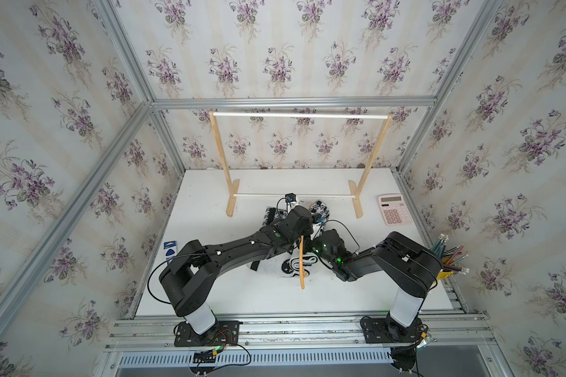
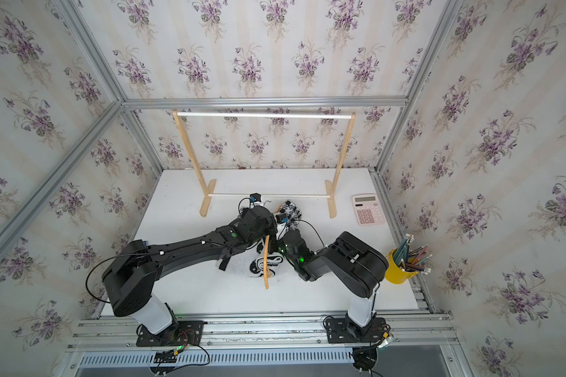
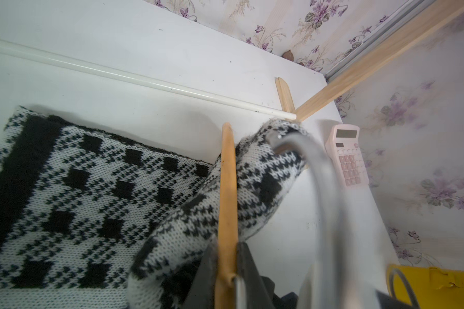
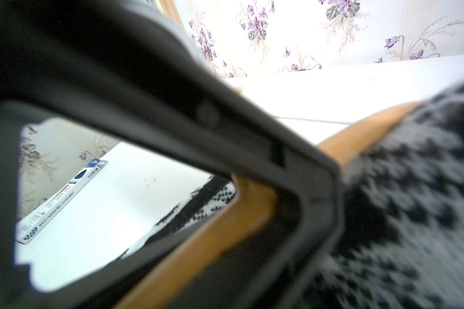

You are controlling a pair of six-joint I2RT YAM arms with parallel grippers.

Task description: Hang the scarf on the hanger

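1. One flat blue-and-white box (image 1: 170,250) lies on the smooth white table (image 1: 209,293), well left of the scarf.
2. The left gripper (image 3: 227,267) is pressed tight on the slim, curved light-wood hanger (image 3: 227,187).
3. One knitted scarf (image 3: 73,192), houndstooth checks with a black edge stripe, lies in front of the wooden rack (image 1: 221,163); a fold wraps over the hanger.
4. The right gripper's (image 1: 316,220) spread cannot be told.
5. Right of the rack: one pink calculator (image 1: 394,209), one yellow cup (image 2: 397,274) of pencils. Violet-flowered wallpaper lines the walls.
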